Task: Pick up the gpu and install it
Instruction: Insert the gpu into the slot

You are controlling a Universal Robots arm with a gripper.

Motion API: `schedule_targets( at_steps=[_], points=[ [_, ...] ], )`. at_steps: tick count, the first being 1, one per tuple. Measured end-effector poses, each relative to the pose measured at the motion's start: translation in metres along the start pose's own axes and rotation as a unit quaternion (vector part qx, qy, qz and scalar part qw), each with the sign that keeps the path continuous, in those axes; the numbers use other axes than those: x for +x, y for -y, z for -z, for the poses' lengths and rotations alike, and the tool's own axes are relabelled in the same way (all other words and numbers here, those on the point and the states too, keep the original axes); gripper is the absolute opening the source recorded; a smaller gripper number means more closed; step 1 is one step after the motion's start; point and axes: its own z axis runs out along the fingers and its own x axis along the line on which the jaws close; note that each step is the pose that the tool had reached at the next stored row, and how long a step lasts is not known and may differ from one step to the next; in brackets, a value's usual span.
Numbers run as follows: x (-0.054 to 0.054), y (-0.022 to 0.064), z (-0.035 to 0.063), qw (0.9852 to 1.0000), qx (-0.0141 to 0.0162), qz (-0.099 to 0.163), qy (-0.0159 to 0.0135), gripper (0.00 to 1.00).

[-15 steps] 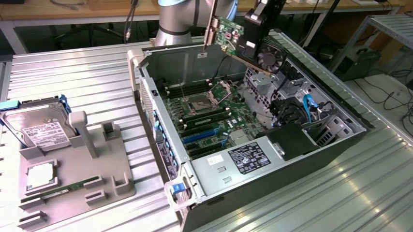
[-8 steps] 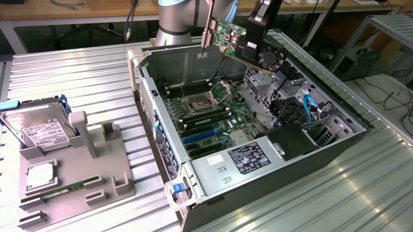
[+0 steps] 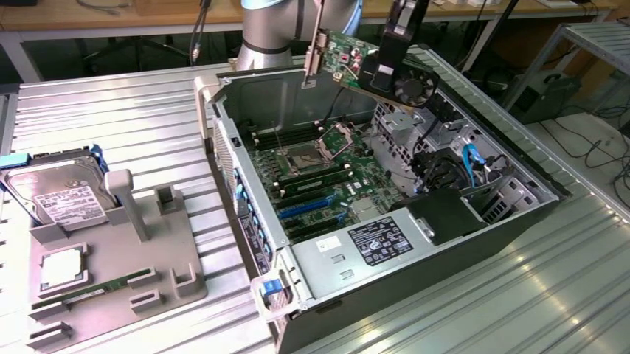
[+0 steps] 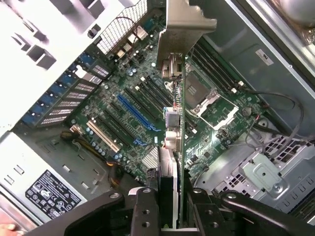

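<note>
The tool grips the gpu edge-on above the motherboard of an open computer case, the card's pale metal bracket farthest from the tool. The motherboard carries a blue expansion slot and a CPU socket; a labelled power supply sits beside it.
</note>
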Motion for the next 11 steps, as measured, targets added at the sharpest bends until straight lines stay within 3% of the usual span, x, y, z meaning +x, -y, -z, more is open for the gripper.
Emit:
schedule_targets(
  at_steps=[11],
  points=[
    [0.0005, -0.0005, 0.0000, 0.9980, -0.0009, 0.063, 0.0001, 0.28]
  ],
)
